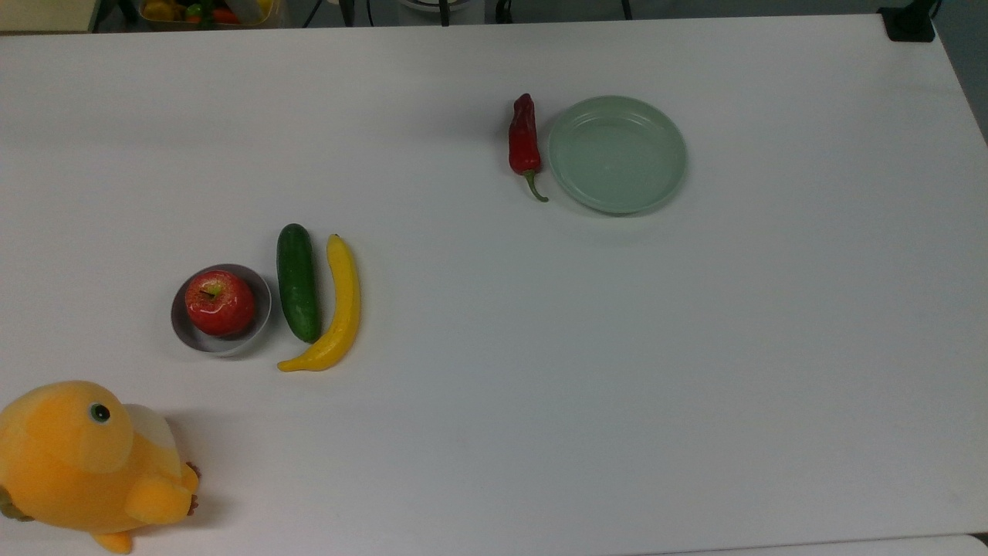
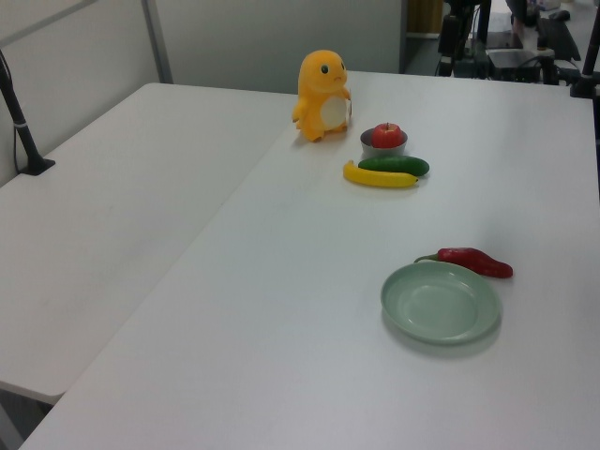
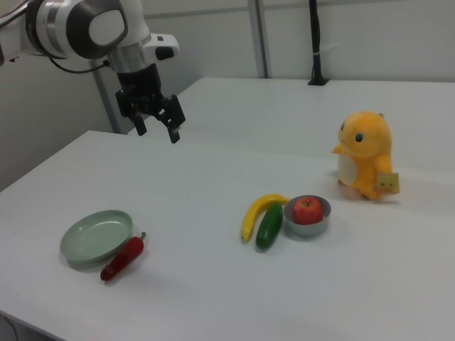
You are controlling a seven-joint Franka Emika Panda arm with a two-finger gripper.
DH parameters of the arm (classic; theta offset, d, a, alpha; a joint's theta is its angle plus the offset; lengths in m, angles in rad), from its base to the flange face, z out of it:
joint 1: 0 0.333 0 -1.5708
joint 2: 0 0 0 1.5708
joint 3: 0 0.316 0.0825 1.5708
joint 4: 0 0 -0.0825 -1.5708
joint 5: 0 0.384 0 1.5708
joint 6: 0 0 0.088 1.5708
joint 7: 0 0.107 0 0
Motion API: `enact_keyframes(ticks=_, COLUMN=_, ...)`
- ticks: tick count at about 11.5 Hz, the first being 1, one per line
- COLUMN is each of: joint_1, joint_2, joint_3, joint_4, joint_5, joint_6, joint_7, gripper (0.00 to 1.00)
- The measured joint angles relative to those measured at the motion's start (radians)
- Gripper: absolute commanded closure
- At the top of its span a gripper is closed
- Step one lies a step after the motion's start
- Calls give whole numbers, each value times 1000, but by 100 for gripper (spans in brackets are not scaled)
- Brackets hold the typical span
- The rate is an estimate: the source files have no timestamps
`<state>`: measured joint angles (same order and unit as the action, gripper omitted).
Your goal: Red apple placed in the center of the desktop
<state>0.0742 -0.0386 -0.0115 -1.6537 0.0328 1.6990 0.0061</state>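
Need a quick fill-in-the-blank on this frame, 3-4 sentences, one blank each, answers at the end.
1. The red apple sits inside a small grey ____.
2. Beside the bowl lies the cucumber, and next to the cucumber lies a yellow ____.
3. The red chili pepper lies right beside the pale green ____.
4. In the right view, the gripper hangs above the desktop with its fingers ____.

Missing words: bowl; banana; plate; open

A robotics lab: white worktables [image 2: 122, 216], a mounted robot arm [image 3: 85, 28], toy produce, cabling behind.
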Motion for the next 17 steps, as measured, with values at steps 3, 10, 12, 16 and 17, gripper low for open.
enact_keyframes(ticks=3, joint_1=-3, joint_2=0, joint_3=0, joint_4=0, joint_5=0, joint_6=0, joint_7=0, gripper=0)
enact_keyframes(ticks=10, joint_1=-5, joint_2=17, joint_3=-21, joint_4=11, joint_5=0, joint_6=0, joint_7=-6, gripper=0)
enact_keyframes(ticks=12, joint_1=-13, joint_2=60, joint_3=-47, joint_4=50, joint_5=0, joint_6=4, joint_7=-108, gripper=0)
enact_keyframes(ticks=16, joint_1=-56, joint_2=184, joint_3=-116, joint_4=146, joint_5=0, joint_6=124, joint_7=-308, gripper=0)
enact_keyframes(ticks=17, joint_1=-68, joint_2=211, joint_3=-125, joint_4=152, joint_5=0, joint_6=190, joint_7=-328, gripper=0)
